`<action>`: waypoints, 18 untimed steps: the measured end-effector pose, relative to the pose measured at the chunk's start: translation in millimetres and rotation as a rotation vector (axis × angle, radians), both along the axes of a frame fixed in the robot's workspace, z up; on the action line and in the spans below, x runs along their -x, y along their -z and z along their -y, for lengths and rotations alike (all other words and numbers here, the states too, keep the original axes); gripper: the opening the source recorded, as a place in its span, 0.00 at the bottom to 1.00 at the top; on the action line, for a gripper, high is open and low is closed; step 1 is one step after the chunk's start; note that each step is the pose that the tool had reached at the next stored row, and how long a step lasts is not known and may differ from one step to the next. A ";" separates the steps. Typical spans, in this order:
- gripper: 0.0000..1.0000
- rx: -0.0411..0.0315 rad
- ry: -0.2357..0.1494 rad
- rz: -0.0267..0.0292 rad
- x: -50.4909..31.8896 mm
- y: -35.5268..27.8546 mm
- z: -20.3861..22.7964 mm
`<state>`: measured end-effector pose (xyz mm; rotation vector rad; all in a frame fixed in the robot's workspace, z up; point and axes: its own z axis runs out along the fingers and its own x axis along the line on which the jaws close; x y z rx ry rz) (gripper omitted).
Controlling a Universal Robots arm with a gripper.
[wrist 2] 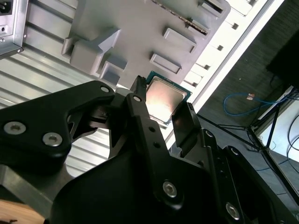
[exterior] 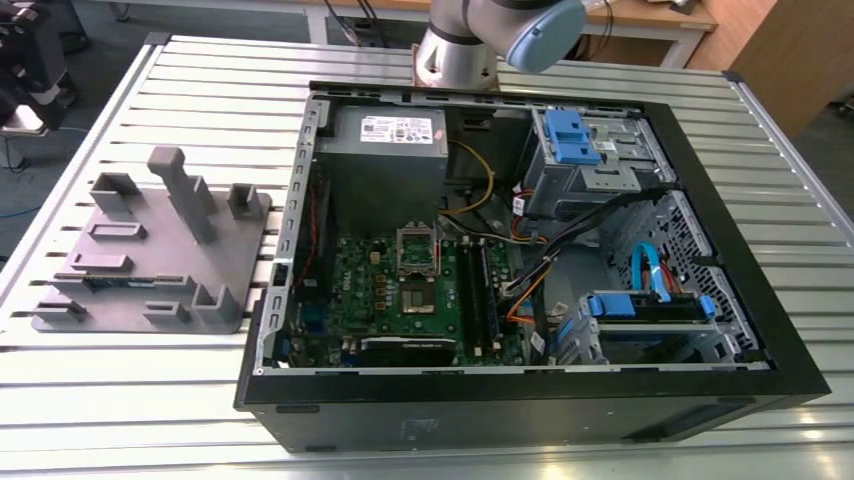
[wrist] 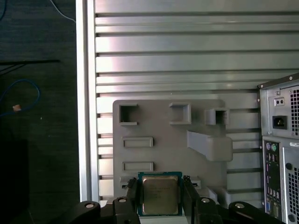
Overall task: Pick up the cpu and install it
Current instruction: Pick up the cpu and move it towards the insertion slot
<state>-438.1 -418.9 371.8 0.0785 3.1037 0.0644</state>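
Note:
The cpu [wrist: 160, 195] is a small square chip with a pale metal top and a green rim. It sits between my gripper's [wrist: 160, 186] two black fingers [wrist: 132, 192], which press on its opposite edges. In the second wrist view the cpu [wrist 2: 164, 96] is likewise clamped in the gripper [wrist 2: 163, 106], high above the gray fixture plate [wrist 2: 140, 32]. In the exterior view the arm [exterior: 497, 40] stands beyond the far side of the open computer case. The motherboard's socket [exterior: 418, 250] lies in the case with its metal frame lifted.
The gray fixture plate [exterior: 154, 255] with upright blocks rests on the slatted metal table [exterior: 160, 90], at the exterior view's left of the black case [exterior: 534, 400]. Inside the case are a power supply [exterior: 387, 130], blue drive cages [exterior: 581, 140] and loose cables. The table edge [wrist: 86, 116] borders dark floor.

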 end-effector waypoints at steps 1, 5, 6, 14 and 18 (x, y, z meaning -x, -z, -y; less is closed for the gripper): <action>0.47 -0.0001 0.000 0.0001 -1.4 0.1 0.0; 0.47 0.0000 0.000 0.0000 -6.4 0.4 0.0; 0.47 0.0001 0.000 0.0000 -7.9 0.4 0.0; 0.47 0.0000 0.000 -0.0001 -19.3 0.8 0.0; 0.47 0.0000 0.000 0.0001 -26.1 1.1 0.0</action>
